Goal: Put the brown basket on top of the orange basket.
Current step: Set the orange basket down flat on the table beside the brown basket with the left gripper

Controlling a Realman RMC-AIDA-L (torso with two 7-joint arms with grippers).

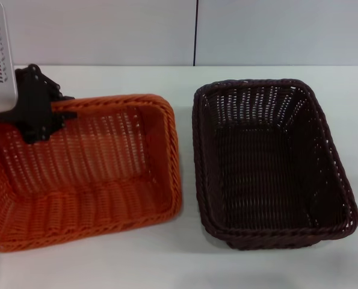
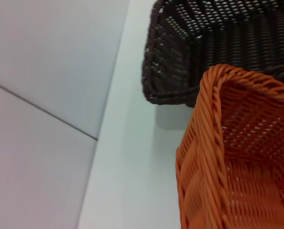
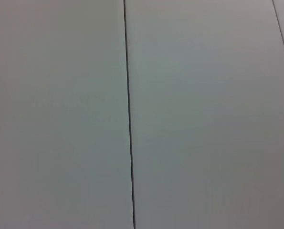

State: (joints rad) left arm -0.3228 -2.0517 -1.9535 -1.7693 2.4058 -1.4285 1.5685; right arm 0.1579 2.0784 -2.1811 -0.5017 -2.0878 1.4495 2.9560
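Orange weave: the orange basket (image 1: 76, 174) sits tilted, its far-left rim raised at the left gripper (image 1: 39, 111); long axis runs left to right.
Left gripper: black, on that far-left rim corner; jaws look clamped on the braided rim.
Brown basket: the brown basket (image 1: 266, 159) rests flat on the white table (image 1: 185, 265), just right of the jaws' basket, a narrow gap between; long axis points away from the robot.
Left wrist view: orange rim corner (image 2: 237, 143) close up, brown corner (image 2: 199, 47) beyond; no fingers shown.
Right wrist view: only wall panels (image 3: 204, 114) with a dark seam.
Right gripper: not visible anywhere.
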